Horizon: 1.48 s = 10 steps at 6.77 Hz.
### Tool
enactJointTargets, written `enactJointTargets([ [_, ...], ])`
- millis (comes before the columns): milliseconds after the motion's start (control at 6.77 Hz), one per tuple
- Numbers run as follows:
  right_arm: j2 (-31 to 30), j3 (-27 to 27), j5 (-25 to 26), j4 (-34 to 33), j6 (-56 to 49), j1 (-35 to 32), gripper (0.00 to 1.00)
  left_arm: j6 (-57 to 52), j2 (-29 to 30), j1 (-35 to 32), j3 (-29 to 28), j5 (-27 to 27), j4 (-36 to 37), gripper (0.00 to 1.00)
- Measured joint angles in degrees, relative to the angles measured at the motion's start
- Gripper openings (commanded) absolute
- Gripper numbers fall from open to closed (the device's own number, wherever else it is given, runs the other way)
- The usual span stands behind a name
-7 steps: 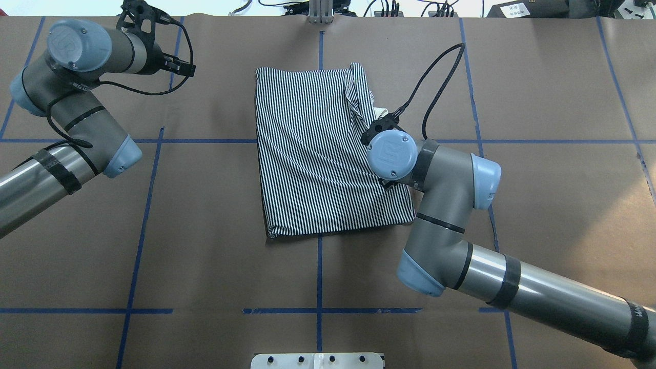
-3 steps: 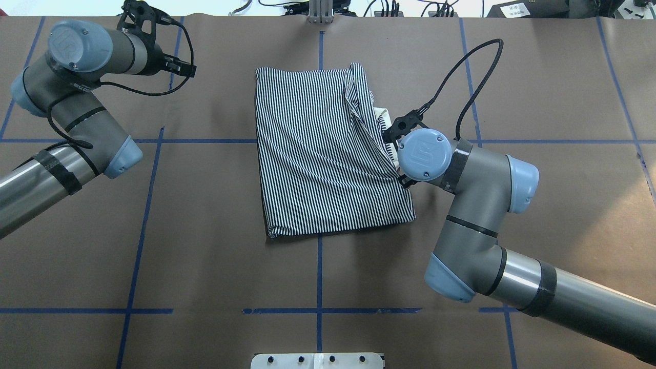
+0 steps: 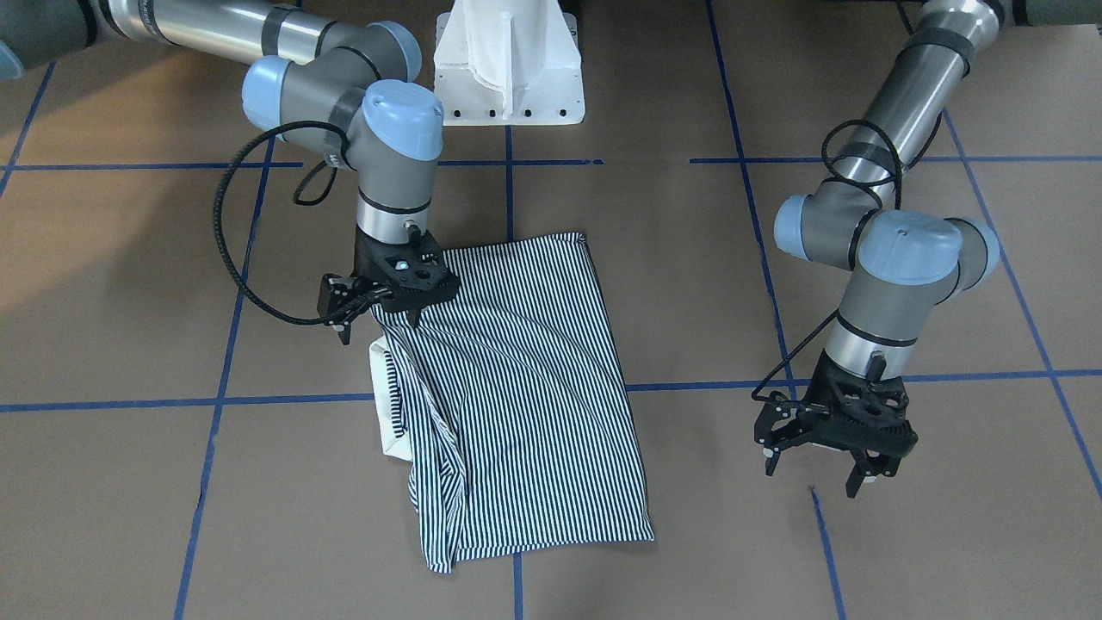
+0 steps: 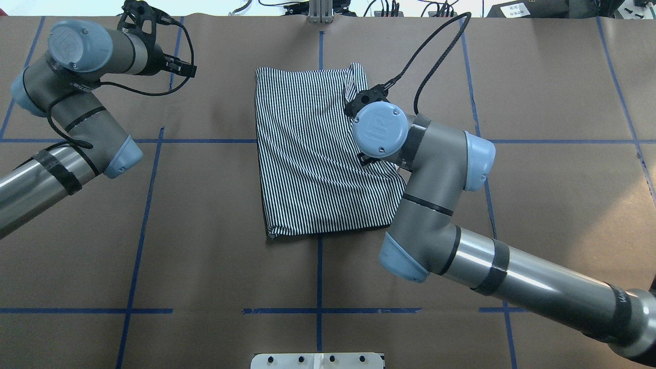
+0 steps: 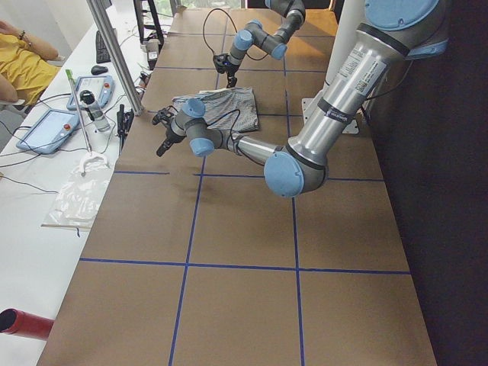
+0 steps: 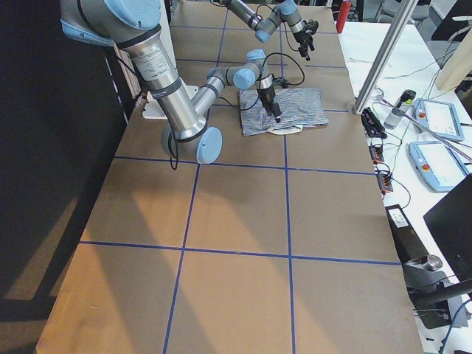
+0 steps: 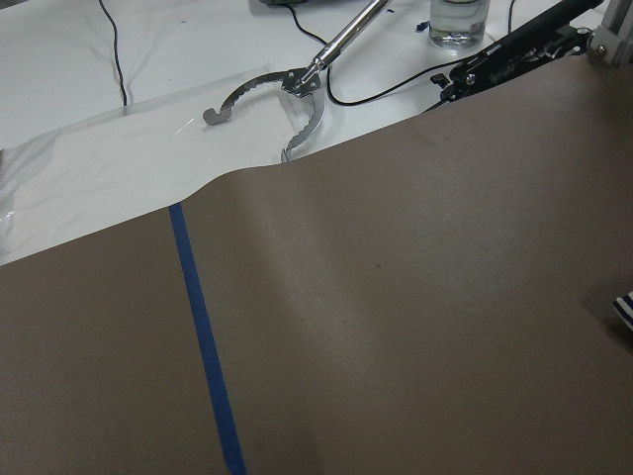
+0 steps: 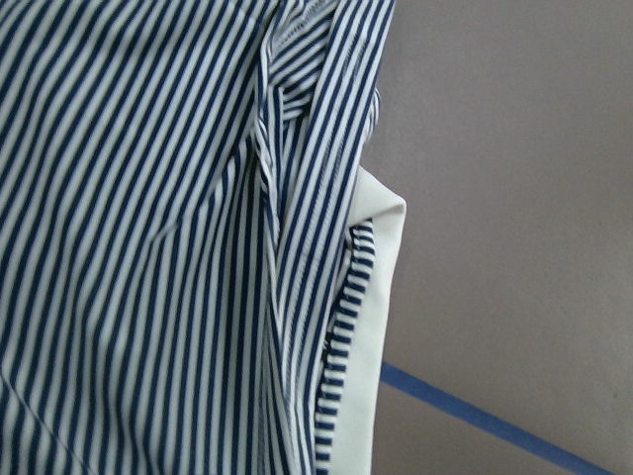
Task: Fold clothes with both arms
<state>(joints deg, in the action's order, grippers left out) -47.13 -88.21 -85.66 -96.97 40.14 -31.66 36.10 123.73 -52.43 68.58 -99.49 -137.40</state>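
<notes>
The thin navy-and-white striped polo shirt (image 4: 307, 154) lies folded mid-tabletop (image 4: 205, 230). It looks light, limp and likely slippery. My right gripper (image 3: 380, 331) hovers spread and empty beside its cream collar (image 8: 381, 287); I'd pinch there. My left gripper (image 3: 814, 478) is likewise spread and empty.

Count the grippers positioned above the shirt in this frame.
1: the right gripper hangs above the shirt's collar-side edge. The left gripper hangs over the table, off the shirt.
</notes>
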Motion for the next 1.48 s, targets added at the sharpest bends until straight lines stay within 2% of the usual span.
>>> enactJointTargets([
  [295,5.2,10.2,0.2,5.4,0.4,-0.7,0.98,0.0,-0.4,0.0,0.2,-1.6,-0.1,1.0],
  [443,5.8,13.2,0.2,8.1,-1.4,-1.5,0.98,0.0,-0.5,0.0,0.2,-1.8,0.0,1.0],
  [886,6.1,16.5,0.1,9.5,-4.8,-2.8,0.98,0.0,-0.6,0.0,0.2,-2.0,0.0,1.0],
  [1477,4.2,17.3,-1.6,9.5,-9.5,-6.5,0.98,0.0,-0.6,0.0,0.3,-2.0,0.0,1.0],
])
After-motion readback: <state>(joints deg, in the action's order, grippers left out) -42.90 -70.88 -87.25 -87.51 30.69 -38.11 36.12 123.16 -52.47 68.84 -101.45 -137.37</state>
